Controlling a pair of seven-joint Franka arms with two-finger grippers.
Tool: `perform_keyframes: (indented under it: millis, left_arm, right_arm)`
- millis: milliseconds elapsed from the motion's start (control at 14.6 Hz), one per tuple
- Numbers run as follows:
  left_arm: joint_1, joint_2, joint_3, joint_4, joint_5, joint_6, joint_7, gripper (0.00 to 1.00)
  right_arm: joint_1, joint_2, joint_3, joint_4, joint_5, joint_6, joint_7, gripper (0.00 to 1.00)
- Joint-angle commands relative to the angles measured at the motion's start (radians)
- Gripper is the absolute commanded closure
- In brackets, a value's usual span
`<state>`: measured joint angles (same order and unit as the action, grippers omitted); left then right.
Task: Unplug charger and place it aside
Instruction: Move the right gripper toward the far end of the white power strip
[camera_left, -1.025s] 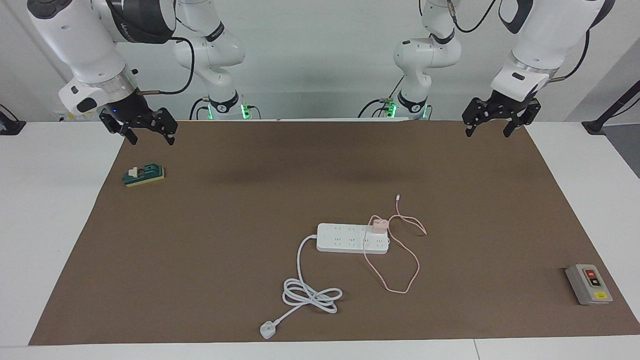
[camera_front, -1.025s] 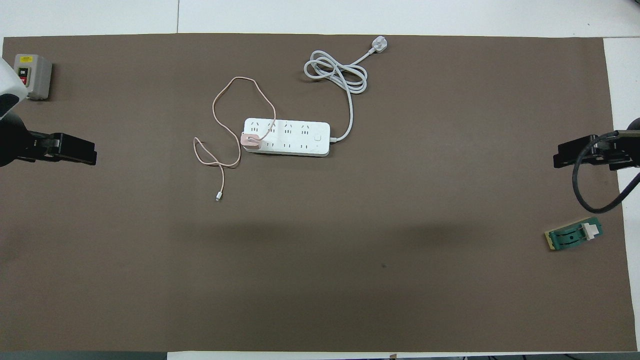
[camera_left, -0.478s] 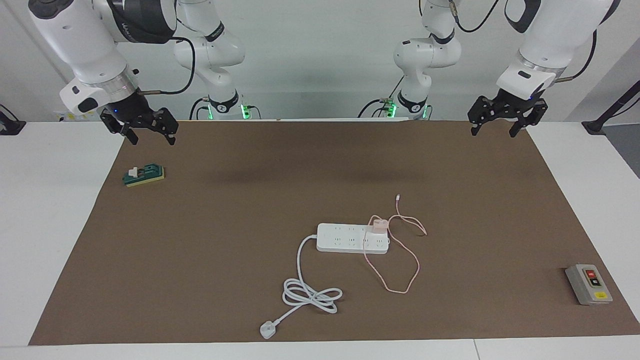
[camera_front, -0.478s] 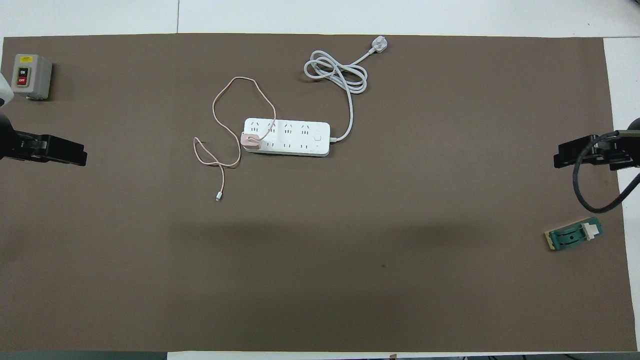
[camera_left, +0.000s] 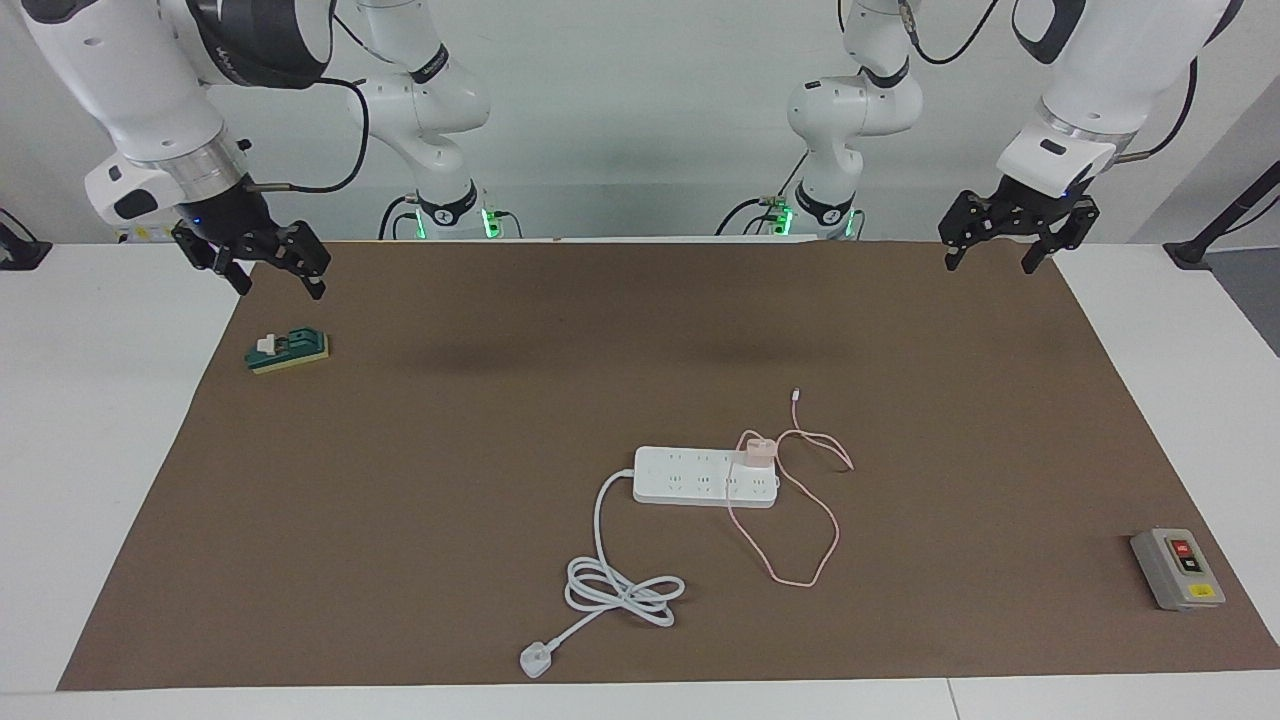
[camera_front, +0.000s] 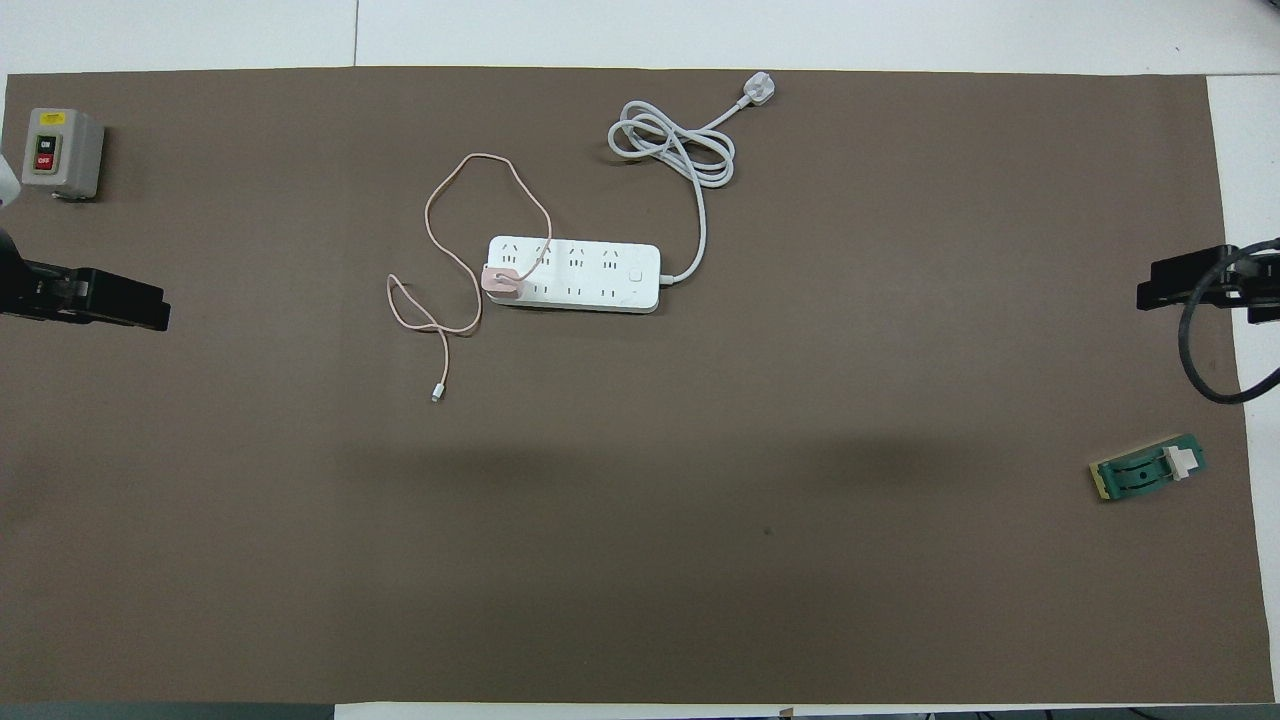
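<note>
Plainly nothing of the job is done yet. The charger sits plugged into the white power strip, at the strip's end toward the left arm, about the middle of the brown surface. Its thin pink cable loops loosely on the surface around that end of the strip, and a stretch of it lies across the strip's top beside the charger.

The left tool hangs over the surface's left end, about midway between the front and back edges, with its fingers spread and nothing in them. The right tool hangs over the matching spot at the right end, also spread and holding nothing. Both are well apart from the charger.

Everything is left, I'd say: reach, grip the little cube, pull it free, set it down away from the strip. Since the strip lies loose, it may lift with the plug unless the other arm pins it.

Around it, the strip's thick white cord coils farther from the robots. A grey switch box and a small green part lie at the ends, out of the way. The cable loops could snag.
</note>
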<state>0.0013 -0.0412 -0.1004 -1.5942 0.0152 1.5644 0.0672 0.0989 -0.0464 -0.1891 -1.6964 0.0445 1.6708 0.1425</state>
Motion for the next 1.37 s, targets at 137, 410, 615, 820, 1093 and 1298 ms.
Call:
perform_keyframes:
  millis: [137, 410, 615, 820, 1093, 1298]
  left_arm:
    - [0.005, 0.000, 0.001, 0.008, 0.008, 0.005, 0.003, 0.00]
    - [0.005, 0.004, 0.001, 0.010, 0.011, 0.006, 0.005, 0.00]
    - [0.006, 0.004, 0.001, 0.008, 0.015, 0.008, 0.009, 0.00]
    - [0.006, 0.007, 0.002, 0.010, 0.017, 0.015, 0.008, 0.00]
    - [0.005, 0.010, 0.004, 0.008, 0.011, 0.026, 0.002, 0.00]
    - [0.002, 0.012, 0.002, 0.007, 0.014, 0.037, -0.020, 0.00]
  right_arm:
    - [0.051, -0.007, 0.051, -0.002, 0.040, -0.017, 0.397, 0.00]
    - [0.078, 0.055, 0.051, -0.003, 0.200, -0.025, 0.778, 0.00]
    - [0.105, 0.115, 0.051, -0.003, 0.291, 0.009, 0.995, 0.00]
    - [0.159, 0.161, 0.051, -0.003, 0.319, 0.079, 1.202, 0.00]
    - [0.208, 0.226, 0.051, -0.005, 0.363, 0.197, 1.480, 0.00]
    - [0.244, 0.272, 0.051, -0.006, 0.433, 0.274, 1.483, 0.00]
